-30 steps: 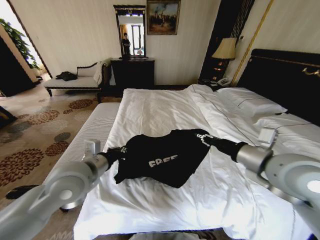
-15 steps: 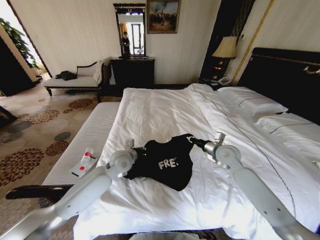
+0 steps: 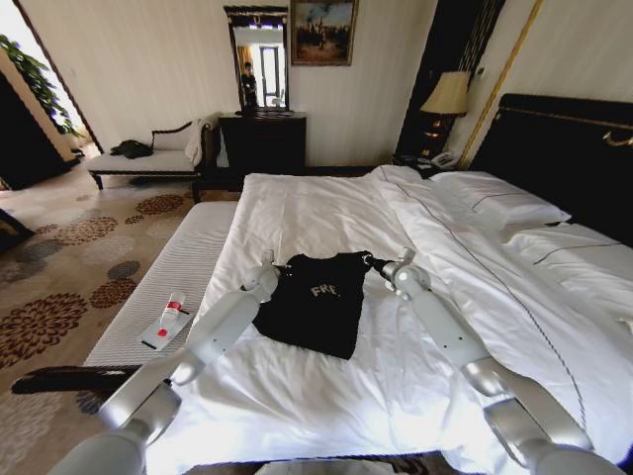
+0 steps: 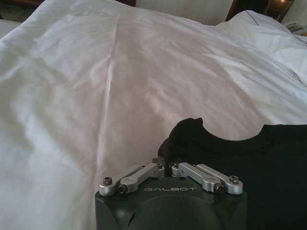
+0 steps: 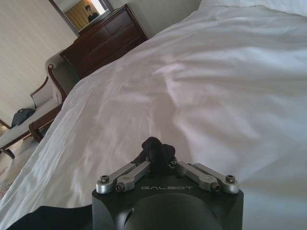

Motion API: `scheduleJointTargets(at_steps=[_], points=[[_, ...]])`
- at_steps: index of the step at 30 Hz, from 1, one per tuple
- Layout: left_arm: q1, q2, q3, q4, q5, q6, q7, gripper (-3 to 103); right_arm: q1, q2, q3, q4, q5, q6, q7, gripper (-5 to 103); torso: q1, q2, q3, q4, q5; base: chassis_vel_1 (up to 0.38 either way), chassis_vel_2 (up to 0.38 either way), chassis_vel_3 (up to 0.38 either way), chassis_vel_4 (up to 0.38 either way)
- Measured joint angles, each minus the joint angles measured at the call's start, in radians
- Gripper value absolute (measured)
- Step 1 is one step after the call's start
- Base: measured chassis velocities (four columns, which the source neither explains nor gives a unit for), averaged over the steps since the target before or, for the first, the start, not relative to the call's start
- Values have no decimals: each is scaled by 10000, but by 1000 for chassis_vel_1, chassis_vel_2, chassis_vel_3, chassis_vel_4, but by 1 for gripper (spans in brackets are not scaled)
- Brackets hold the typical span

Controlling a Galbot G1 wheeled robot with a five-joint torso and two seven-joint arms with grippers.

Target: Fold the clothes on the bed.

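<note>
- Head view, operator: you see the black T-shirt (image 3: pixel 315 302) lying on the white duvet of the bed (image 3: pixel 326 213), roughly mid-bed and toward the near-left part of it, its white chest lettering facing up.
- The shirt's far edge is stretched straight between the two grippers; the rest of the cloth runs toward the near side and ends in a broad hem on the duvet.
- Your left gripper (image 3: pixel 273 269) sits at the shirt's far-left corner, arm stretched out low over the duvet from the near left.
- In the left wrist view the left gripper (image 4: pixel 167 165) has its fingers drawn together, pinching a bunch of the black cloth (image 4: pixel 230 158), which spreads away along the white duvet (image 4: pixel 96 96).
- Your right gripper (image 3: pixel 377 264) is at the shirt's far-right corner, its arm reaching in from the near right.
- In the right wrist view the right gripper (image 5: pixel 163 160) is likewise closed down on a small wad of black cloth (image 5: pixel 154 147) that pokes up between its fingers, with white duvet (image 5: pixel 216 86) beyond.
- The pillows (image 3: pixel 495 203) lie at the far right against the dark headboard (image 3: pixel 564 158), well apart from the shirt.
- Left of the bed you have the striped bench (image 3: pixel 168 287), with a small red-and-white item (image 3: pixel 166 321) lying on it.
</note>
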Motion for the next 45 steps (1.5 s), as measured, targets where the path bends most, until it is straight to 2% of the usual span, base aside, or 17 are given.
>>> scheduleJointTargets(at_steps=[4,12,16,18,19,21,22,25,28,30,31,34,36,37,39,42,45], points=[[-206,-766,-360,999,745,-564,300,1,667,406,32,-924,-364,314,-403,3,-1,1,-2,-7,-1,0,0,0,0],[-397,-1213,-717,1866,1222,-795,344,-1,1214,743,-15,-1768,-686,568,-678,1,-4,3,-2,4,-3,0,0,0,0],[-454,-1308,-802,2023,1310,-672,339,19,918,712,51,-1686,-943,596,-632,12,-3,3,-2,-3,-1,0,0,0,0],[-453,-1305,-798,2020,1405,-686,330,19,765,634,52,-1528,-949,596,-597,17,-3,2,-2,-3,0,0,0,0,0],[-452,-1318,-830,2095,1783,-867,298,30,507,458,53,-1224,-947,595,-552,22,-3,2,-2,-4,-1,0,0,0,0],[-447,-1319,-878,2157,2033,-973,255,30,299,263,46,-970,-923,595,-534,28,-4,3,-3,-3,-1,0,0,0,0],[-435,-1286,-900,2154,2094,-988,219,41,85,10,35,-703,-850,589,-515,33,-4,3,-2,-3,-1,0,0,0,0],[-411,-1197,-903,1997,2062,-982,149,46,-116,-236,70,-423,-730,573,-437,44,-5,3,-3,-5,-2,0,0,0,0],[-299,-785,-704,1207,1787,-791,-22,63,-600,-738,360,352,-310,463,-146,61,-4,3,-3,-3,-1,0,0,0,0],[-245,-629,-639,963,1712,-761,-82,63,-728,-857,436,584,-208,420,-67,61,-3,3,-3,-4,-1,0,0,0,0],[-165,-440,-567,649,1603,-730,-130,68,-910,-1004,542,942,-49,359,57,66,-4,3,-3,-3,-1,0,0,0,0],[267,538,-346,-563,1260,-691,-272,85,-1633,-1452,1074,2420,643,30,563,82,-5,4,-4,-3,-4,0,0,0,0],[371,742,-332,-803,1239,-702,-315,85,-1793,-1527,1207,2718,755,-25,662,82,-5,3,-4,0,-2,0,0,0,0],[754,1358,-359,-1599,1113,-732,-448,94,-2329,-1745,1642,3629,1026,-178,921,88,-5,4,-5,5,-4,0,0,0,0],[1261,1940,-482,-2522,897,-742,-624,98,-3005,-1974,2171,4445,1272,-341,1143,97,-5,4,-4,7,-6,0,0,0,0],[1835,2559,-714,-3523,732,-823,-716,100,-4041,-2239,2829,5377,1510,-490,1308,97,-4,4,-4,4,-8,0,0,0,0],[2740,3425,-1077,-4742,658,-1227,-496,100,-5763,-2471,3914,6735,1714,-764,1435,100,-7,5,-6,-15,-3,0,0,0,0]])
